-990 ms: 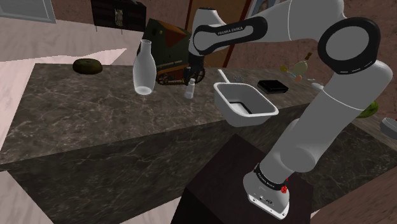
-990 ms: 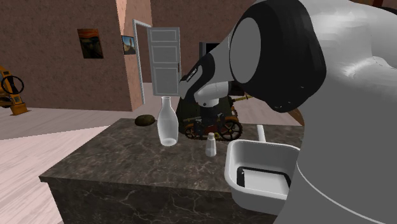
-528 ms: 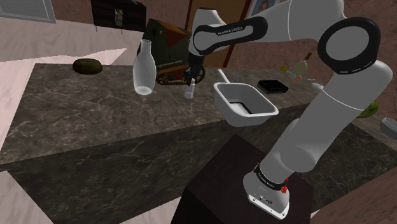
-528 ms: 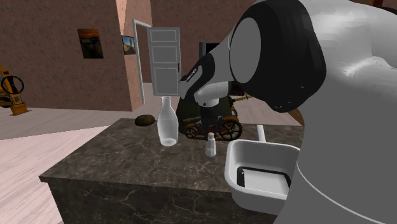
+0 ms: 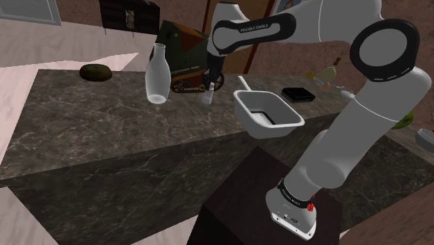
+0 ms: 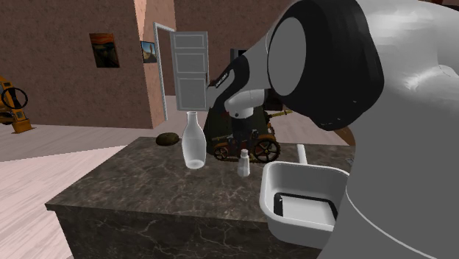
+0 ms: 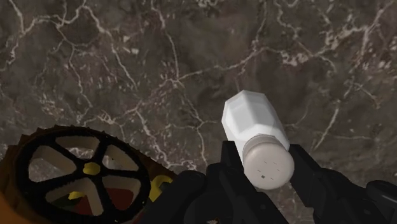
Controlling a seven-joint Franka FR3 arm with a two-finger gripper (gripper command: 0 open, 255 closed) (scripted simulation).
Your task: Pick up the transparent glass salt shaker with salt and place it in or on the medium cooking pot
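The salt shaker [image 7: 253, 124], a small whitish faceted jar with a round pierced cap, is clasped just below its cap by the two black fingers of my gripper [image 7: 268, 170]. In the shoulder view the shaker [image 5: 206, 98] hangs a little above the dark marble counter [image 5: 104, 132] under the gripper [image 5: 211, 86], to the left of the pot. The pot [image 5: 247, 122] is white, squarish and deep, with a long handle and a light inside. In the second exterior view the shaker [image 6: 243, 163] hangs left of the pot [image 6: 269, 199].
A tall clear glass bottle [image 5: 156, 75] stands on the counter left of the shaker. A toy wagon with spoked wheels [image 5: 182, 61] sits right behind the gripper. A dark round lump [image 5: 96, 72] lies at the far left and a flat black thing [image 5: 300, 93] beyond the pot.
The fingers have gone from open to shut on the shaker. The hand has since risen slightly, lifting the shaker off the counter.
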